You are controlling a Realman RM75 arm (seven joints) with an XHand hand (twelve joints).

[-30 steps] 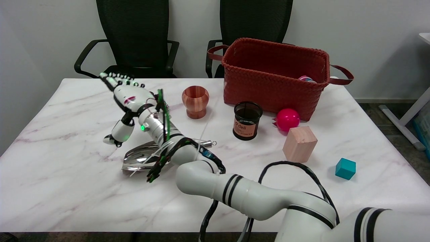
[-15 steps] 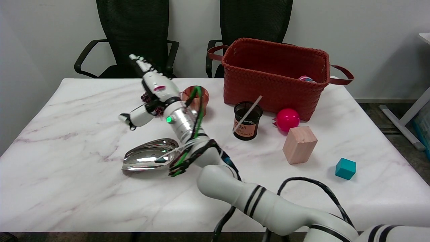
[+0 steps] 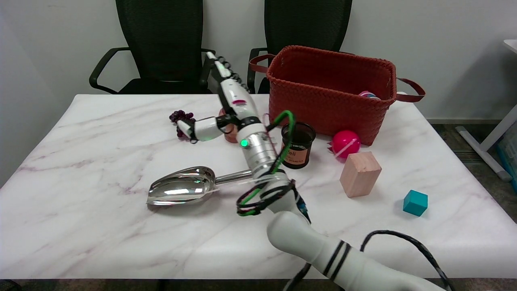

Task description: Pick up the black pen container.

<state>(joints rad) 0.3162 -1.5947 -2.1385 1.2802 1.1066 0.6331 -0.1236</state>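
The right hand (image 3: 232, 101) has been swung rightward; its fingers (image 3: 220, 70) are spread wide, empty. The pen container (image 3: 297, 144) is now just right of them, ungrasped.

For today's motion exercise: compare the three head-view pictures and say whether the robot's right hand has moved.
Yes. The right hand has swung rightward across the table, from left of the silver scoop toward the black pen container, holding nothing.
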